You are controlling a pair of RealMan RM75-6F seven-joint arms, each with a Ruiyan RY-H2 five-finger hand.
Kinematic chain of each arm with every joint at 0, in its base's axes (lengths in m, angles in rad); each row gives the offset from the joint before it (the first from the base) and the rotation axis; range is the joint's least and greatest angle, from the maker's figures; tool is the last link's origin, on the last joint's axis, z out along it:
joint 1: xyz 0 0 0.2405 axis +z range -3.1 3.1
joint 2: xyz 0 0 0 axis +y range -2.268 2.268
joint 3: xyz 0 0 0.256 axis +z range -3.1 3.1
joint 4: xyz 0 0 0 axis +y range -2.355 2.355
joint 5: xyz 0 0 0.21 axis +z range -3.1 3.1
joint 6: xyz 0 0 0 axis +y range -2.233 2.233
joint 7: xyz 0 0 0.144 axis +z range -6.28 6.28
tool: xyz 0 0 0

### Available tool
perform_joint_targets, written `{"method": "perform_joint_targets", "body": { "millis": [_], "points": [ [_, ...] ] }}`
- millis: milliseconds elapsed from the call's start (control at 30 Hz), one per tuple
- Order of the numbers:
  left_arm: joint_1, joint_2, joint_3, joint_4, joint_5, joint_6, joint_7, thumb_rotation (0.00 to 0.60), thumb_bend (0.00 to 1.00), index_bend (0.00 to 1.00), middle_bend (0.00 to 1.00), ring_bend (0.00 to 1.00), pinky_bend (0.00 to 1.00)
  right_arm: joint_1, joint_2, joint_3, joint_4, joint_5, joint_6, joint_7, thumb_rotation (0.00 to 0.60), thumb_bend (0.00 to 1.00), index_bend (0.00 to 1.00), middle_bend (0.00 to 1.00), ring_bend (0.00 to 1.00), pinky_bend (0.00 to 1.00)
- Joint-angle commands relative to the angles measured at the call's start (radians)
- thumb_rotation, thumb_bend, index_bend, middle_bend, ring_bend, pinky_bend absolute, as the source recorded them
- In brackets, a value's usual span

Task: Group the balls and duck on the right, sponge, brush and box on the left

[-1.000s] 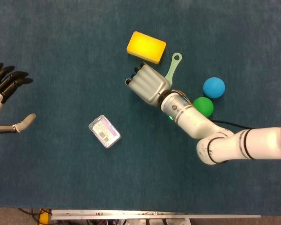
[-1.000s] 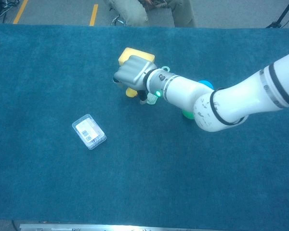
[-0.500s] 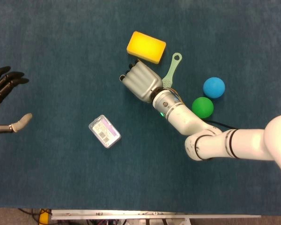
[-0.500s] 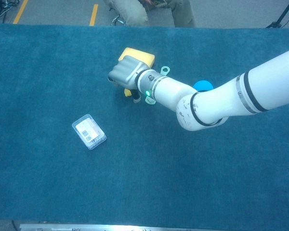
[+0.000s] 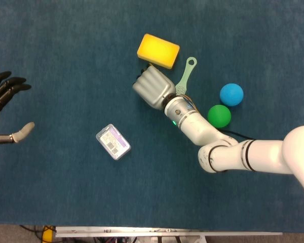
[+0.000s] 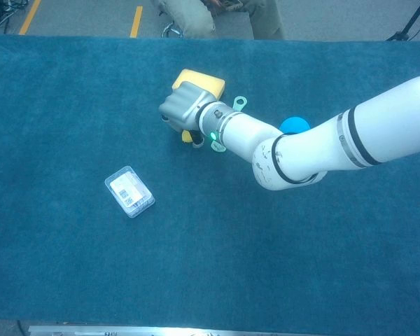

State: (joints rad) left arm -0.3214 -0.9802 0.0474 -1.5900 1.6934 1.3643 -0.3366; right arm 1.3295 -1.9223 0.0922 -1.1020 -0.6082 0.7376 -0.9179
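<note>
My right hand (image 5: 153,87) (image 6: 183,108) sits curled, knuckles up, just in front of the yellow sponge (image 5: 158,50) (image 6: 199,78). A small yellow duck (image 6: 187,136) shows under its fingers in the chest view; the head view hides it. The pale green brush (image 5: 186,75) (image 6: 236,103) lies beside the right wrist. Right of the arm lie the blue ball (image 5: 231,94) (image 6: 294,125) and the green ball (image 5: 219,115). The clear plastic box (image 5: 113,142) (image 6: 129,191) lies alone to the left. My left hand (image 5: 5,109) hovers at the far left edge, fingers spread, holding nothing.
Blue cloth covers the whole table; its front edge (image 5: 167,233) runs along the bottom. Beyond the far edge are a grey floor with yellow lines (image 6: 136,19) and a seated person's legs (image 6: 217,17).
The right hand slid slightly left in front of the sponge, and its fingers curled a little more. The left hand drew back slightly.
</note>
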Motion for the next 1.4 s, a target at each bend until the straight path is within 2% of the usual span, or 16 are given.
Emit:
{"method": "perform_joint_targets", "body": {
  "millis": [33,267,600,800,1033,1233,1400],
  "points": [
    [0.001,0.002,0.000,-0.002,0.001,0.001,0.000,0.205,0.25,0.19,0.16,0.07,0.00,-0.002,0.002,-0.002,-0.006,-0.002,-0.001,-0.002,0.600,0.14,0.48,0.49,0.34,0.32],
    [0.003,0.003,-0.001,-0.005,0.001,0.005,-0.001,0.204,0.25,0.19,0.16,0.07,0.00,-0.013,0.019,-0.007,-0.038,-0.019,0.012,0.000,0.600,0.16,0.55,0.56,0.39,0.32],
    [0.006,0.001,0.000,-0.004,0.004,0.006,-0.006,0.204,0.25,0.19,0.16,0.07,0.00,-0.031,0.048,-0.022,-0.095,-0.026,0.024,-0.003,0.600,0.17,0.56,0.57,0.40,0.32],
    [0.006,0.003,-0.001,-0.004,0.002,0.006,-0.005,0.206,0.25,0.19,0.16,0.07,0.00,-0.045,0.094,-0.009,-0.160,-0.033,0.039,0.024,0.600,0.19,0.56,0.58,0.40,0.32],
    [0.005,-0.001,-0.003,-0.004,0.000,0.000,0.005,0.205,0.25,0.19,0.16,0.07,0.00,-0.087,0.209,0.000,-0.314,-0.096,0.085,0.087,0.600,0.19,0.56,0.58,0.41,0.32],
    [-0.003,-0.008,-0.003,-0.009,0.006,-0.010,0.019,0.205,0.25,0.19,0.16,0.07,0.00,-0.141,0.323,-0.029,-0.424,-0.153,0.139,0.120,0.600,0.19,0.56,0.57,0.41,0.32],
    [-0.007,-0.012,-0.003,-0.017,0.013,-0.013,0.029,0.204,0.25,0.19,0.16,0.07,0.00,-0.190,0.405,-0.060,-0.465,-0.176,0.171,0.143,0.600,0.19,0.56,0.57,0.41,0.32]
  ]
}}
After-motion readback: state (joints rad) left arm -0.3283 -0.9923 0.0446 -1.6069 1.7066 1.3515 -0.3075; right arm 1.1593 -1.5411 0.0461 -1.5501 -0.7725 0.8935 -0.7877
